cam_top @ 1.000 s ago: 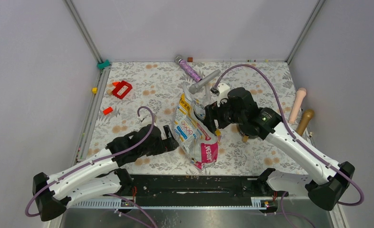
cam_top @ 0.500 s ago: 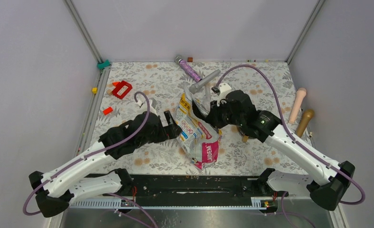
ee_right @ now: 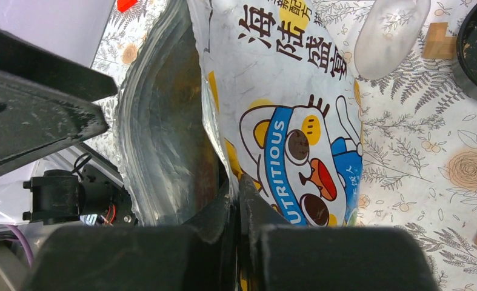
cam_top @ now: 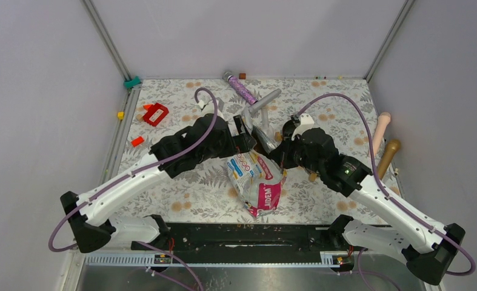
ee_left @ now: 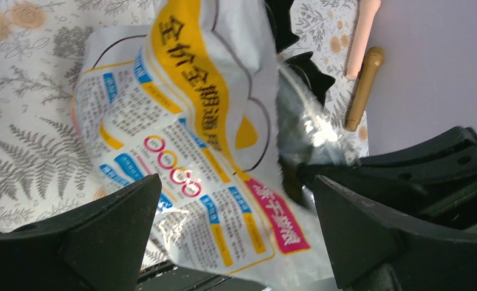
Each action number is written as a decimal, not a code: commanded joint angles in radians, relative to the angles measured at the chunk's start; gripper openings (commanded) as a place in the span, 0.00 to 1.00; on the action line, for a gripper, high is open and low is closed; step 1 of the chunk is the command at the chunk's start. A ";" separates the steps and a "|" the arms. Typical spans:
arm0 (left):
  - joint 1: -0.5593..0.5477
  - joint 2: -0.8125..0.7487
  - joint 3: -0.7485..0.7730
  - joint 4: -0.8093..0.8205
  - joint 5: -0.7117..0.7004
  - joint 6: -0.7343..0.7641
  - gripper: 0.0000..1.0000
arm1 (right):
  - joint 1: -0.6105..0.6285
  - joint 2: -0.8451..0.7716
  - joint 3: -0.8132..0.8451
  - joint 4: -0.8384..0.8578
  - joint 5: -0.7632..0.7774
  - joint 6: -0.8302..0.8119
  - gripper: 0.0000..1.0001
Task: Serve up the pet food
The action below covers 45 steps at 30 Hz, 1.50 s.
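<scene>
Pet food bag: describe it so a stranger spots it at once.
Start at the middle of the floral mat. The crumpled bag is there, its edge pinched by the right gripper. It alone is a white pouch printed yellow, blue and pink; its neighbours are rods.

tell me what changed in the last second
The left claw swung from the near left side of the pet food bag away to its far end, jaws wide open. The right claw closed and now pinches the bag's open rim. The red block and purple tube stayed put.
</scene>
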 commanded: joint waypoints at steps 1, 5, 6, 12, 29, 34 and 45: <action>-0.003 0.070 0.104 0.025 0.029 0.028 0.99 | 0.003 -0.035 0.014 0.053 0.003 0.029 0.00; -0.009 0.148 0.135 -0.002 0.024 0.038 0.99 | 0.003 -0.045 0.010 0.059 0.003 0.021 0.00; -0.014 0.165 0.143 -0.008 0.018 0.038 0.99 | 0.003 -0.048 0.008 0.063 0.001 0.018 0.00; -0.049 0.280 0.220 -0.047 -0.021 0.019 0.96 | 0.003 -0.037 0.002 0.074 -0.002 -0.004 0.00; -0.121 0.077 0.203 -0.536 -0.428 0.022 0.00 | 0.002 -0.075 0.076 -0.185 0.698 -0.173 0.00; -0.120 -0.128 0.120 -0.624 -0.477 -0.014 0.00 | 0.002 -0.104 0.082 -0.206 0.807 -0.216 0.00; -0.110 -0.248 0.048 -0.555 -0.562 -0.061 0.00 | 0.002 -0.074 0.087 -0.061 0.405 -0.269 0.00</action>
